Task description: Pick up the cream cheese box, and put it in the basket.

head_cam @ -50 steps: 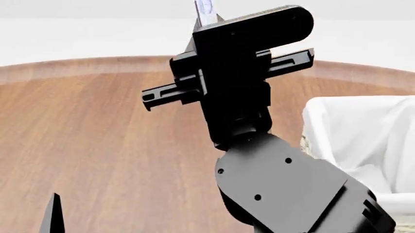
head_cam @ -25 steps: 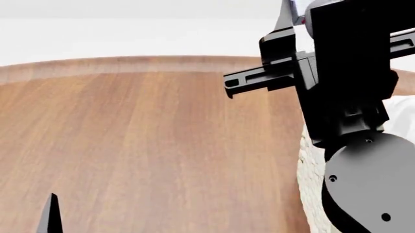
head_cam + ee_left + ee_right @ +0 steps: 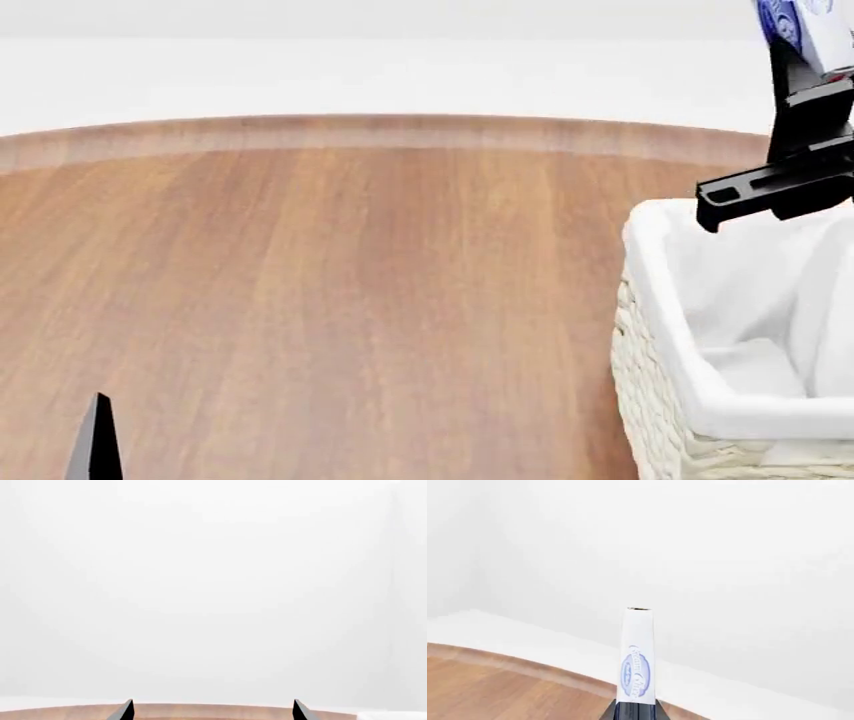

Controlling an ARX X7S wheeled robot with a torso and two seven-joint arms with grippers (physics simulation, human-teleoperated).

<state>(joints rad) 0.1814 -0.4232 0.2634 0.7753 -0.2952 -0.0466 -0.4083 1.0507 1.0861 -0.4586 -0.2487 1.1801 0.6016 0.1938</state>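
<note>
White cream cheese box (image 3: 636, 657), pinched upright in the right gripper (image 3: 801, 90), hangs above the basket's (image 3: 667, 330) far edge; left gripper (image 3: 211, 711) spread wide.

Your right gripper (image 3: 798, 80) sits high at the right edge of the head view, only partly in frame, its black crossbar jutting leftward and its fingers pointing up. In the right wrist view its two dark fingertips (image 3: 624, 711) are pinched together on the cream cheese box (image 3: 638, 655), which stands edge-on and upright between them. Your left gripper (image 3: 212, 711) is low, its two pointed fingertips spread well apart, nothing between them.
</note>
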